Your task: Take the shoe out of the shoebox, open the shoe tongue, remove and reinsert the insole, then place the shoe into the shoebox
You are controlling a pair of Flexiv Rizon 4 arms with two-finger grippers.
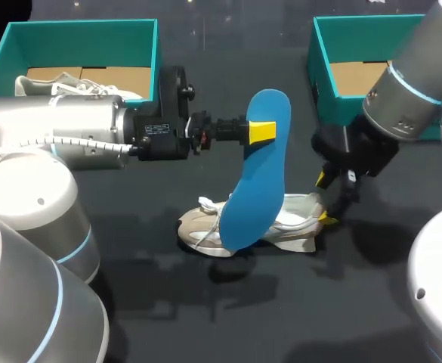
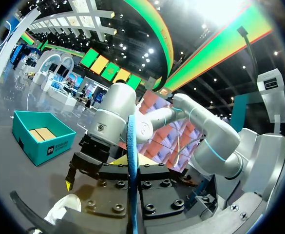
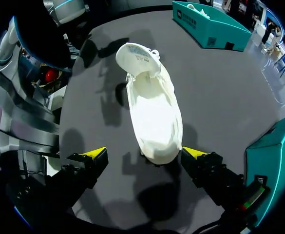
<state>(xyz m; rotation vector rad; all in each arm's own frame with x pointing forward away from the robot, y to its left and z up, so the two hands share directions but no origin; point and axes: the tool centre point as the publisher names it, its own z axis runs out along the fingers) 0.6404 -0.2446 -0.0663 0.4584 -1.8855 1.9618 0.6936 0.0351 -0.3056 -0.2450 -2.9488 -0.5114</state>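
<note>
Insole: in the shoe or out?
Out. The left tool is shut on the blue insole, holding it up on end; the right wrist view shows the shoe white inside, no blue in it.

Table (image 1: 205, 318): dark grey, matte top, soft shadows across it.
Mid-table: one beige-and-white lace-up shoe (image 1: 198, 231), standing on its sole, toe toward my left, heel toward my right.
Far side, left: teal left shoebox (image 1: 154, 57), lid off, open side up.
Far side, right: teal right shoebox (image 1: 323, 76), also open, brown card floor showing.
Both boxes stand well apart from the shoe.
</note>
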